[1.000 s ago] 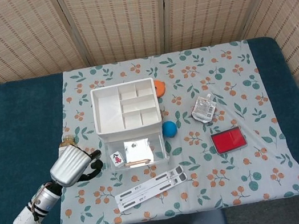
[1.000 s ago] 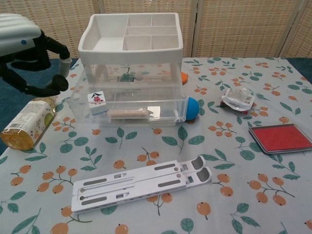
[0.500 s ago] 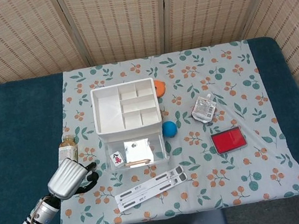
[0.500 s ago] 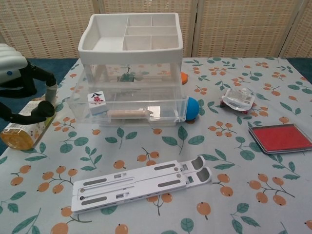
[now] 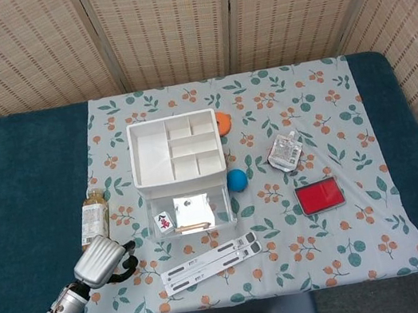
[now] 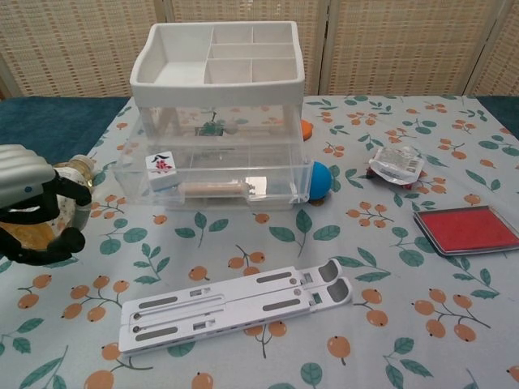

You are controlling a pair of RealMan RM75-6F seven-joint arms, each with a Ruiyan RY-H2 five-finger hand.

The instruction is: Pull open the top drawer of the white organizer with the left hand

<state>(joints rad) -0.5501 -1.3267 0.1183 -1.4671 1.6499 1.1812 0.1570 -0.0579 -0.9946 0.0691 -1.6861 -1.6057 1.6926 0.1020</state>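
Observation:
The white organizer stands mid-table with its divided tray on top. Below the tray a clear drawer sticks out toward me, holding a mahjong tile and a thin stick. My left hand hovers low at the table's front left, well clear of the drawer. Its fingers are loosely curved and apart, holding nothing. The right hand shows only at the right edge of the head view.
A bottle lies just behind the left hand. A white folding stand lies in front of the drawer. To the right are a blue ball, a clear packet and a red pad.
The left hand has drawn back from beside the drawer toward the table's front left and sunk lower. The drawer and all other objects have stayed still.

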